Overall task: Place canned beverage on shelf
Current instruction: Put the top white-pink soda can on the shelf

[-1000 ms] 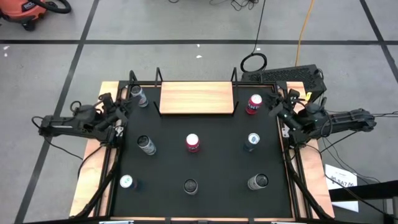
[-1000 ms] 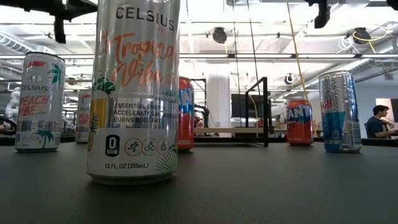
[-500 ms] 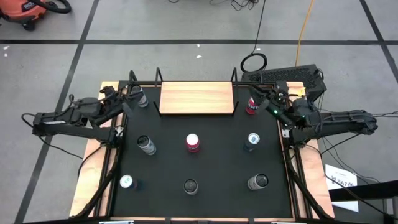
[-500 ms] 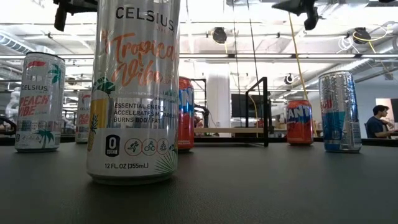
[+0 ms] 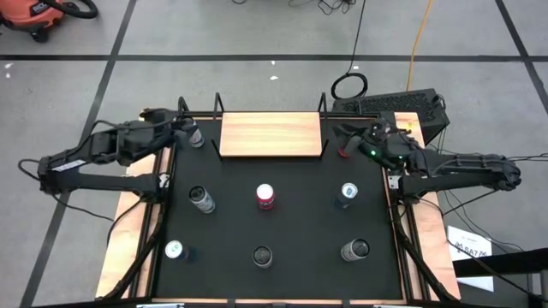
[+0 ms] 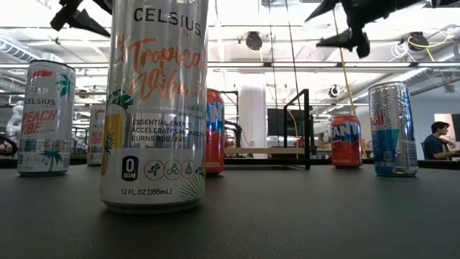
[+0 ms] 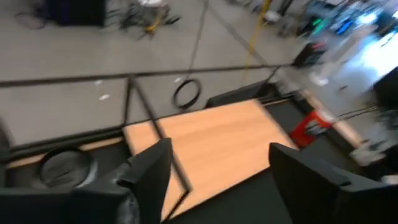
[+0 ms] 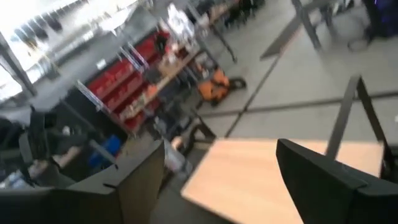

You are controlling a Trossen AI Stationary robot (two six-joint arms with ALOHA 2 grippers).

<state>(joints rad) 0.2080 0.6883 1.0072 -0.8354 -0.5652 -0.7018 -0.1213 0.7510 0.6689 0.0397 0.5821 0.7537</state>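
Reaching inward over shelf [image 5: 271,134] ends: left end effector [image 5: 182,125], right end effector [image 5: 346,133], both fingers apart

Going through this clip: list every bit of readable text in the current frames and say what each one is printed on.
"CELSIUS", "Tropical Vibe", "ESSENTIAL ENERGY", "0 SUGAR", "12 FL. OZ (355mL)": nearest can, low view.
"CELSIUS", "PEACH VIBE": left can.
Partly readable blue-and-white lettering: orange can.
The blue-and-silver can and the high and wrist views: nothing legible.

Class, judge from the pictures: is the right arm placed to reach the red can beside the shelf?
Probably yes. The right gripper hangs open directly above the red can, beside the shelf, nothing between.
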